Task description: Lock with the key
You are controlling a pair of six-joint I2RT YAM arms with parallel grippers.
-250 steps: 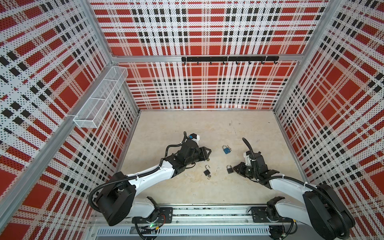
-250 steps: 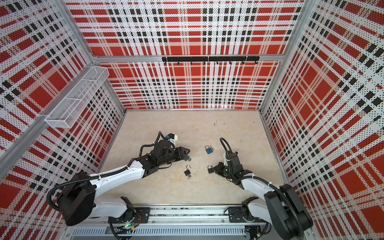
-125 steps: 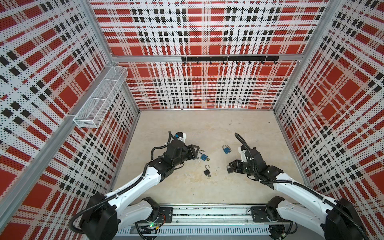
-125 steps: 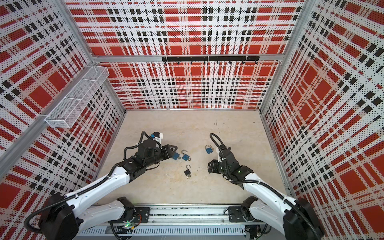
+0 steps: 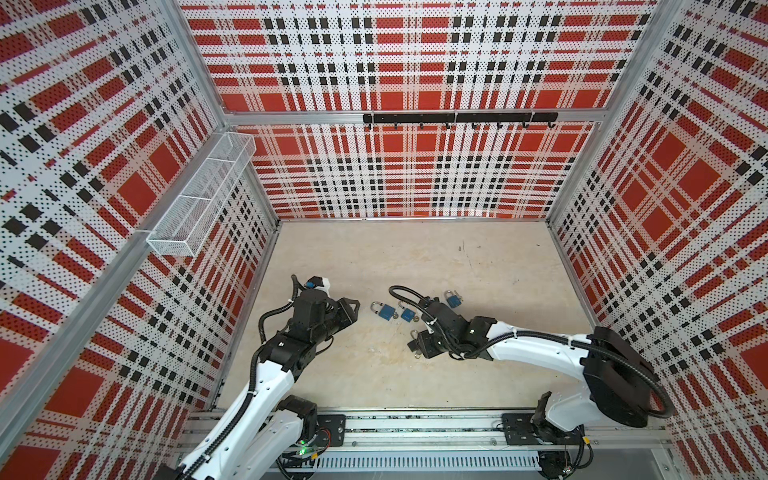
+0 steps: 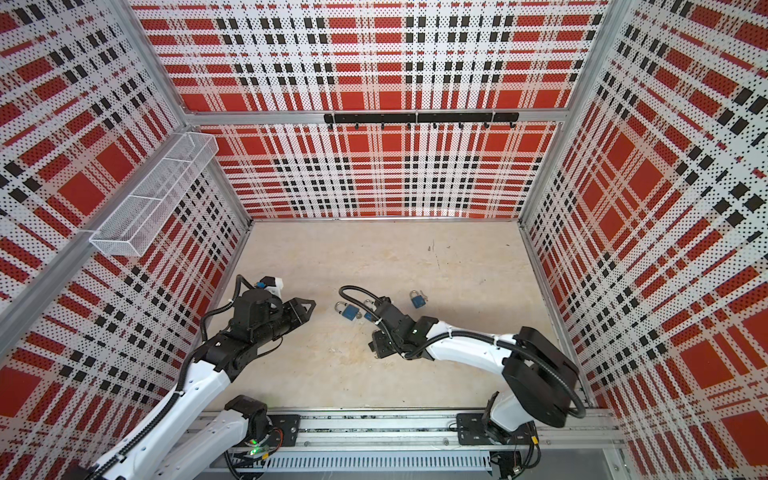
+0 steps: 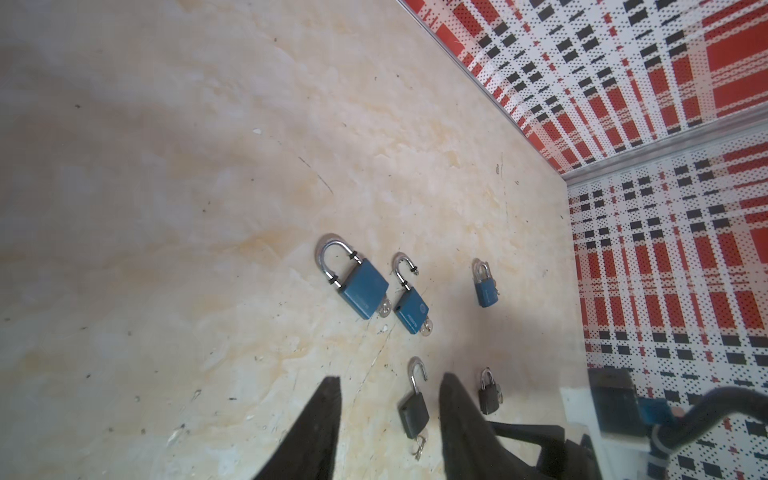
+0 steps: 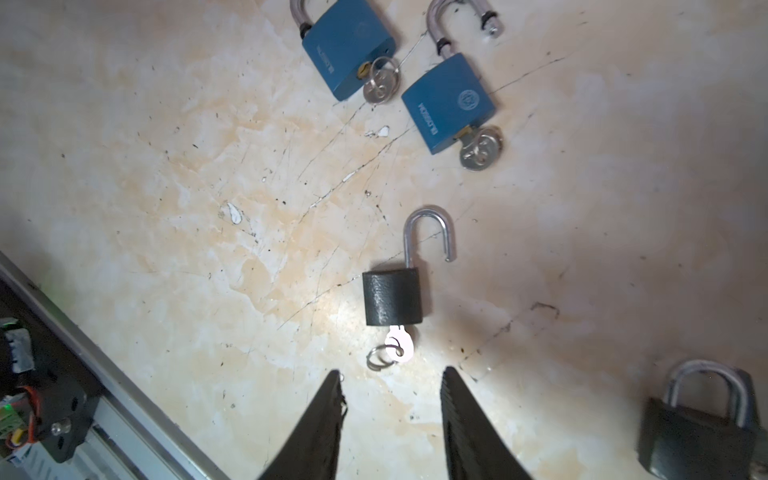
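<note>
A black padlock [image 8: 392,296] lies flat on the beige floor with its shackle swung open and a silver key [image 8: 398,343] with a ring in its base. My right gripper [image 8: 390,378] hovers open just behind that key, with nothing between its fingers. In both top views the right gripper [image 5: 415,347] [image 6: 374,347] covers most of this padlock. My left gripper [image 7: 390,378] [image 5: 353,307] is open and empty, off to the left and apart from the locks. Seen from the left wrist, the black padlock [image 7: 413,411] lies far beyond the fingertips.
Three blue padlocks lie behind: a large one [image 5: 386,311] shut, a middle one [image 5: 407,314] with its shackle open, both with keys, and a small one [image 5: 454,300]. A shut black padlock [image 8: 698,424] lies beside the right gripper. Plaid walls enclose the floor.
The right gripper opened, left the shut black padlock and moved left over the open-shackle black one. The left gripper drew back to the left, and a blue padlock now lies where it was.
</note>
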